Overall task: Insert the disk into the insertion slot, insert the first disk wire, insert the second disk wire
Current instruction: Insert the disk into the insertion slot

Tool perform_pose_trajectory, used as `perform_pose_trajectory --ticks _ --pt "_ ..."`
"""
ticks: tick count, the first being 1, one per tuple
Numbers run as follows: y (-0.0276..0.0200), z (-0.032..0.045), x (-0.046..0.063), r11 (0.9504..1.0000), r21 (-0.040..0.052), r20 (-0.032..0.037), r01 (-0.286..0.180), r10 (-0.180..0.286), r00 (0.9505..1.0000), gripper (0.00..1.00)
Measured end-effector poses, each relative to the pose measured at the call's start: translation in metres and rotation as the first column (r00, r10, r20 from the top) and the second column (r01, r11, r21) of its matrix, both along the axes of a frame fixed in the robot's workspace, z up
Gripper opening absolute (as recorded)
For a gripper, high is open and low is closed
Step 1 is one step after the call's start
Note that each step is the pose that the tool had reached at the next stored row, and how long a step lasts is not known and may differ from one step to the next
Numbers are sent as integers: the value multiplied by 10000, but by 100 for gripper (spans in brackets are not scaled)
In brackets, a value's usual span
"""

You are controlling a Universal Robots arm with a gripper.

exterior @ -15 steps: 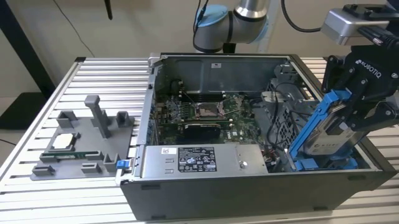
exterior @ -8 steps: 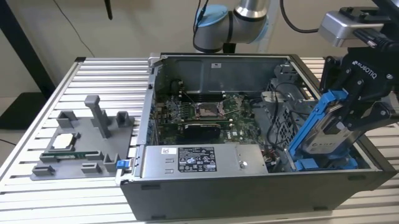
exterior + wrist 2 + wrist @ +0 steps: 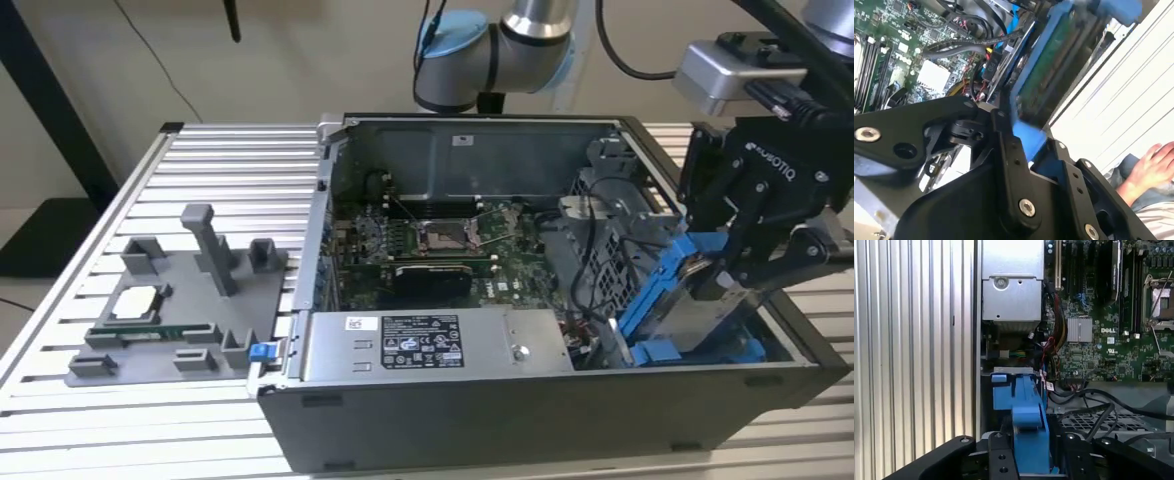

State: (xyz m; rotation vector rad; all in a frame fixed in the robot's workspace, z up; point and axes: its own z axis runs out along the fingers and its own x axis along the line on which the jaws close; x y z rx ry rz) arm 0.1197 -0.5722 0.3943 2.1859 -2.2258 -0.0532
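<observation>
My gripper (image 3: 747,280) is shut on the disk (image 3: 683,262), a drive in a bright blue frame, at the right end of the open computer case (image 3: 534,410) in the exterior view. The disk hangs tilted, its lower end down at the grey drive cage (image 3: 607,250) where the insertion slot is; how far in it sits is hidden. In both wrist views the blue frame (image 3: 1026,405) runs out from between the black fingers (image 3: 999,460), and in the second its green underside (image 3: 1046,65) shows. Black cables (image 3: 1089,396) lie beside the cage; I cannot tell which are the disk wires.
A motherboard (image 3: 427,240) and a silver power supply (image 3: 427,345) fill the case. On the exterior view's left a grey fixture tray (image 3: 147,340) stands on the slatted table (image 3: 214,170). A person's hand (image 3: 1154,160) rests near the case.
</observation>
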Motion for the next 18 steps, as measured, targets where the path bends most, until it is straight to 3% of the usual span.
perform_pose_trajectory --ticks 7,12,13,18 --pt "0 32 0 10000 51 16 1 -1 10000 0" --pt "10 31 -2 9996 265 76 30 -32 10000 0" --pt "10 31 -4 9994 333 84 39 -42 10000 100" --pt "10 31 -35 9986 517 86 108 -112 9999 100"
